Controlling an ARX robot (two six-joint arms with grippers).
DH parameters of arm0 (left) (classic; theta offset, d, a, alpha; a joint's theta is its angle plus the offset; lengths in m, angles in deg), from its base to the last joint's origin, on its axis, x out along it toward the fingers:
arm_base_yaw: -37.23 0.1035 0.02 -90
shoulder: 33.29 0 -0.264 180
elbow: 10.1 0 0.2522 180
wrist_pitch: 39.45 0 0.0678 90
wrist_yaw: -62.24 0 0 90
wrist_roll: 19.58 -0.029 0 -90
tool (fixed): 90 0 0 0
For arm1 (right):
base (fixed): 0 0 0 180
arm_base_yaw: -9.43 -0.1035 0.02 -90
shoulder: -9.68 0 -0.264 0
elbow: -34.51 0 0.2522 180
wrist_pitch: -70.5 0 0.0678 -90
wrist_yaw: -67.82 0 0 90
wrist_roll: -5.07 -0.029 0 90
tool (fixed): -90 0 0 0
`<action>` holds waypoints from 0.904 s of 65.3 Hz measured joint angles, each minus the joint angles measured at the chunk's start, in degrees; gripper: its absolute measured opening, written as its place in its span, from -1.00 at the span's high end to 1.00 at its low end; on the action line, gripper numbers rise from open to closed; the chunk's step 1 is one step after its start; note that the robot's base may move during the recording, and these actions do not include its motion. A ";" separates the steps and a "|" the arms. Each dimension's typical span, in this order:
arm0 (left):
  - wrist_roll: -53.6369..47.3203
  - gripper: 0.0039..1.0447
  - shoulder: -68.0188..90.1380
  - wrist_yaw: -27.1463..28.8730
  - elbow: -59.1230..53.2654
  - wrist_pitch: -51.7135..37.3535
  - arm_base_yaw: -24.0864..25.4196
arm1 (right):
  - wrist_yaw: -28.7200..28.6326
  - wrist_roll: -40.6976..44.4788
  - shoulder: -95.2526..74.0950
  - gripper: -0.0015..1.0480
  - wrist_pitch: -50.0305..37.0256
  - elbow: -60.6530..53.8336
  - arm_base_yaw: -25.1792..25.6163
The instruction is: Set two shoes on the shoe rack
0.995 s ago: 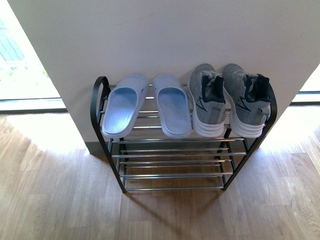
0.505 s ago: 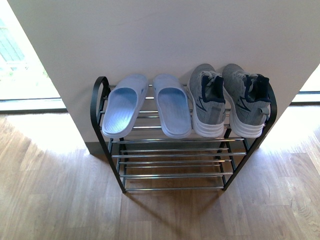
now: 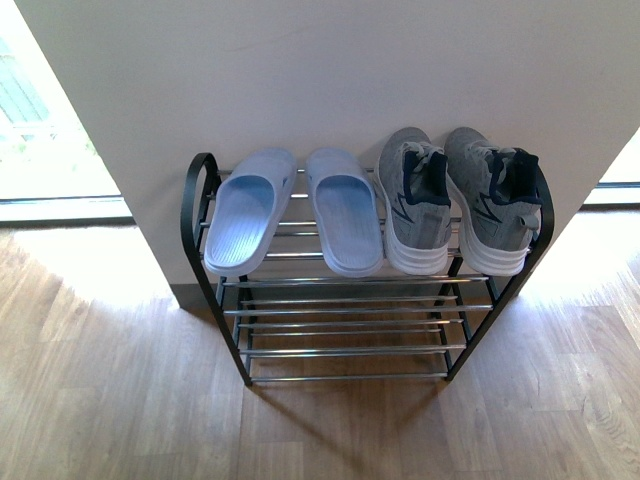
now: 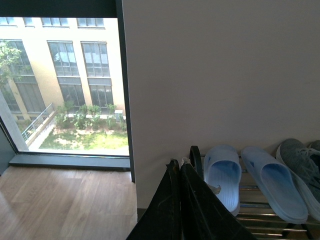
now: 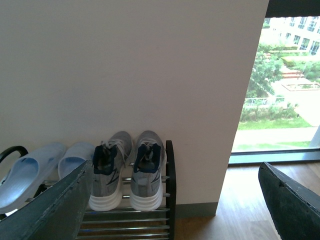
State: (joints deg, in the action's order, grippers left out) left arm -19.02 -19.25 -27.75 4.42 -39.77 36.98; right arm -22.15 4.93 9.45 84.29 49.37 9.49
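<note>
My left gripper (image 4: 179, 167) is pinched closed and empty; my right gripper (image 5: 175, 200) gapes wide. The shoe rack (image 3: 203, 215) carries slides (image 3: 295, 208) and sneakers (image 3: 455, 200) on its top tier.

Shoe rack (image 3: 215, 300) top tier: slides (image 3: 295, 210) left, sneakers (image 3: 455, 200) right.

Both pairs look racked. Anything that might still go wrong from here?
Two risks, neither certain. The left slide sits angled, its heel past the front bar of the shoe rack, so a nudge might tip it off. The left gripper, fingers together, shows near the rack's end loop in its wrist view, so swinging it might clip the frame.
</note>
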 joint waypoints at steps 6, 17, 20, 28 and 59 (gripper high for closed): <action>0.00 0.98 -2.12 0.00 0.00 2.01 0.00 | 0.00 0.00 0.00 -0.82 0.00 0.00 0.00; 0.00 0.98 -7.54 0.00 0.02 8.90 0.00 | -0.02 0.00 0.00 -0.82 0.00 0.00 0.00; 0.00 0.98 -10.58 -0.02 0.02 12.55 0.00 | 0.00 0.00 0.00 -0.82 0.00 0.00 0.00; -0.04 0.98 -12.98 0.07 0.02 13.92 0.02 | -0.02 0.00 0.00 -0.82 0.00 0.00 0.00; -0.04 0.03 -13.14 0.00 0.02 14.10 0.07 | 0.00 0.00 -0.02 -0.82 0.00 0.00 0.00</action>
State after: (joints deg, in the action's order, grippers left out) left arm -19.07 -32.38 -27.75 4.44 -25.68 37.05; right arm -22.15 4.93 9.43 84.29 49.37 9.49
